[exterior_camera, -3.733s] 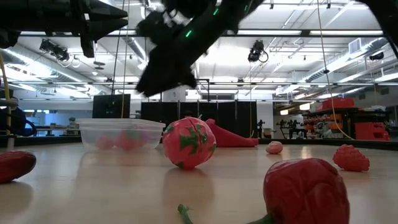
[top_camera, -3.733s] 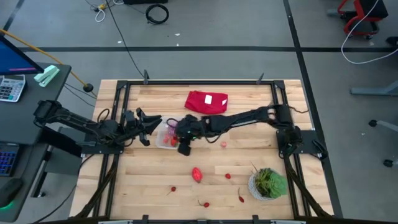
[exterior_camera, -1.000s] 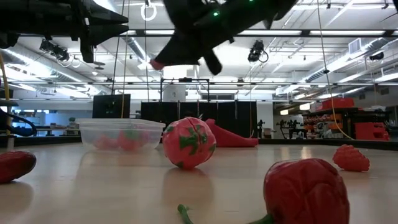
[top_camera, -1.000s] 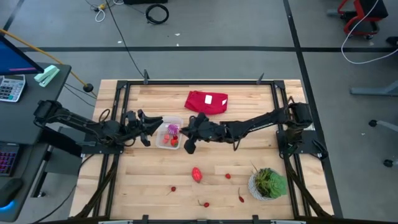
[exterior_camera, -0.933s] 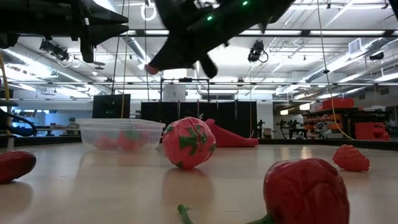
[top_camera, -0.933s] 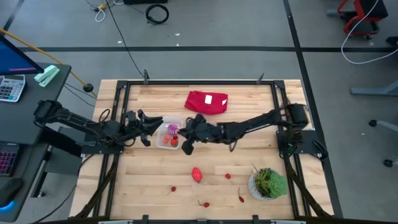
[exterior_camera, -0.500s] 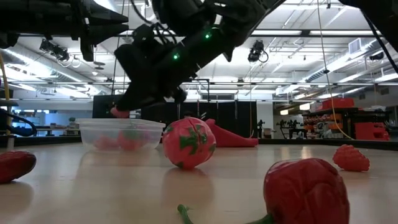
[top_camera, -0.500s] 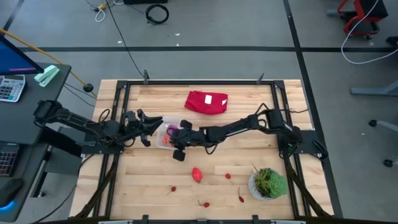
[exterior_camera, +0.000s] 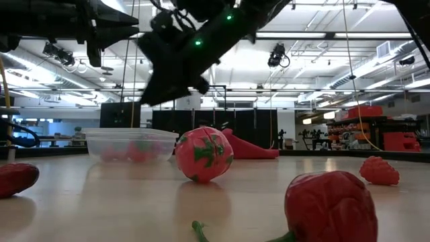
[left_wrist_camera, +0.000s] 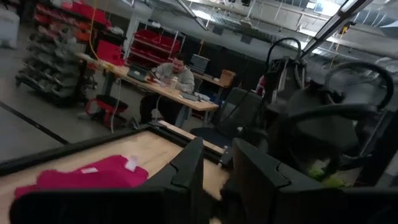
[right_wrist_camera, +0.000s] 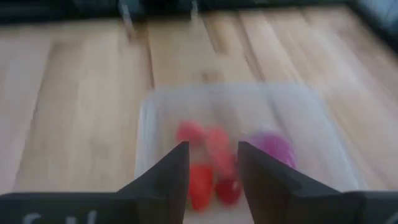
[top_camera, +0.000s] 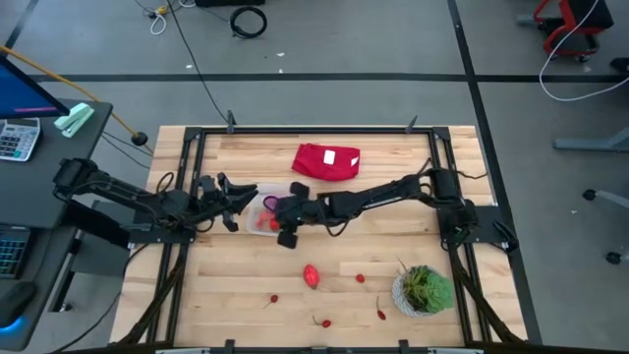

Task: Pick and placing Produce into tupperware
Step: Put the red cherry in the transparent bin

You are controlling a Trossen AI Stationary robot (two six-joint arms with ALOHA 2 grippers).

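Right wrist view, open right gripper (right_wrist_camera: 210,171) above tupperware (right_wrist_camera: 149,124), produce (right_wrist_camera: 211,155) inside

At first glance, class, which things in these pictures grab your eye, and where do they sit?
The right gripper hangs over the clear tupperware, which holds red pieces and a purple piece. A folded red cloth lies at the table's far side, and a large red oval piece sits nearer the front.

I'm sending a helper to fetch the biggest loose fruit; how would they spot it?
Start from the potted plant at the wooden table's near right corner. Look left along the boards to the red oval fruit, lying alone. It is far larger than the tiny red pieces scattered around it.
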